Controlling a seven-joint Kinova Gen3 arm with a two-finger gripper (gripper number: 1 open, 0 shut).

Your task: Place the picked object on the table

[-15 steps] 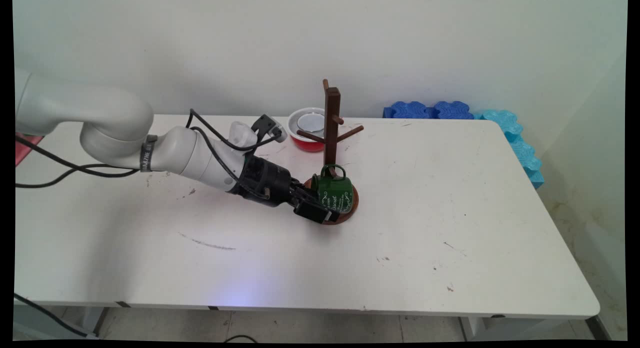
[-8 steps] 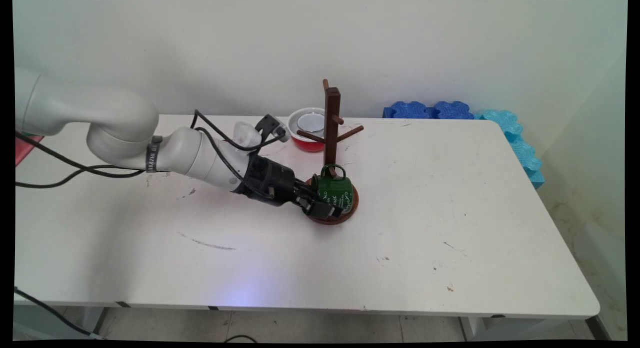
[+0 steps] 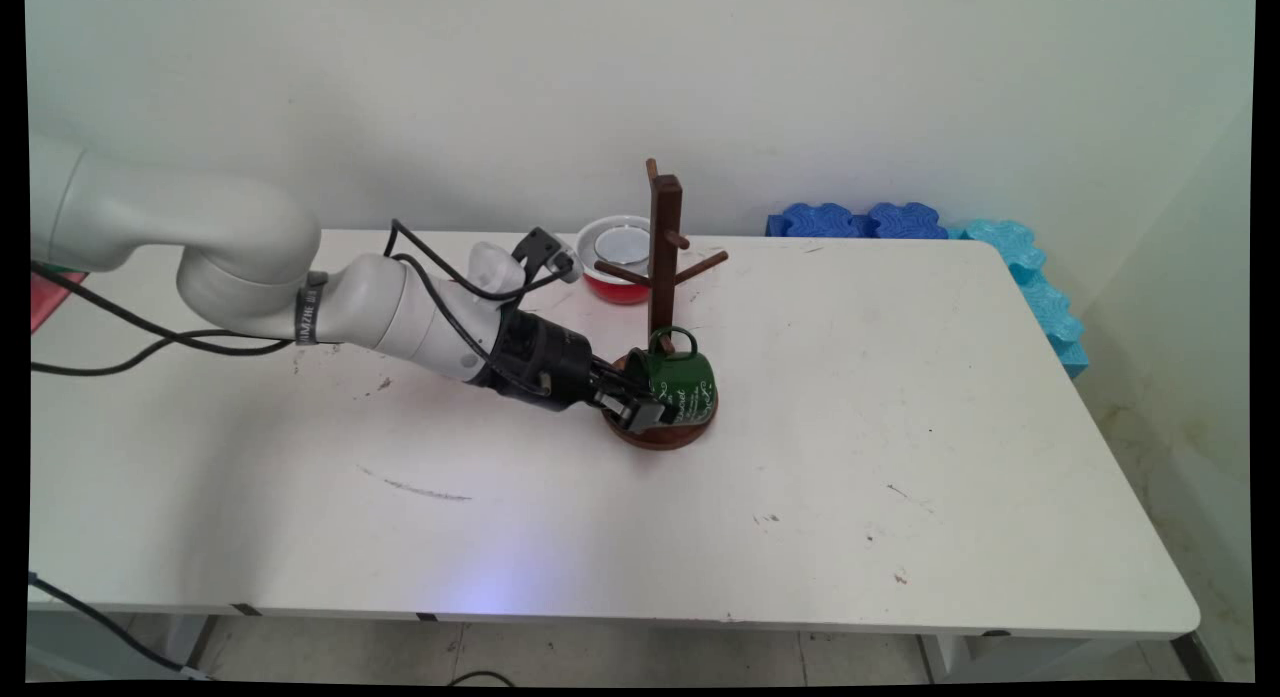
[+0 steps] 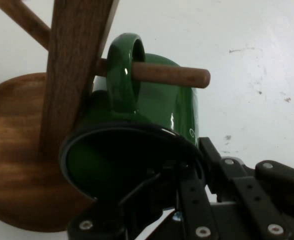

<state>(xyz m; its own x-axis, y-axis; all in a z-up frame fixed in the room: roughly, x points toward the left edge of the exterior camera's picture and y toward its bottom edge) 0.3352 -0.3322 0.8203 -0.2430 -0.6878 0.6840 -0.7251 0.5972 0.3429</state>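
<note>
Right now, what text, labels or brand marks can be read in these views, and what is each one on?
Green mug: white script lettering on its side, too small and blurred to read.
Dark band round the white arm: pale lettering, too small to read.
Nothing else in either view carries writing: wooden mug tree, red bowl, blue foam blocks.

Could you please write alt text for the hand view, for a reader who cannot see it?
A green mug hangs by its handle on a peg of a wooden mug tree, with the black gripper pinching the mug's rim, one finger inside. Behind lies the white table.
</note>
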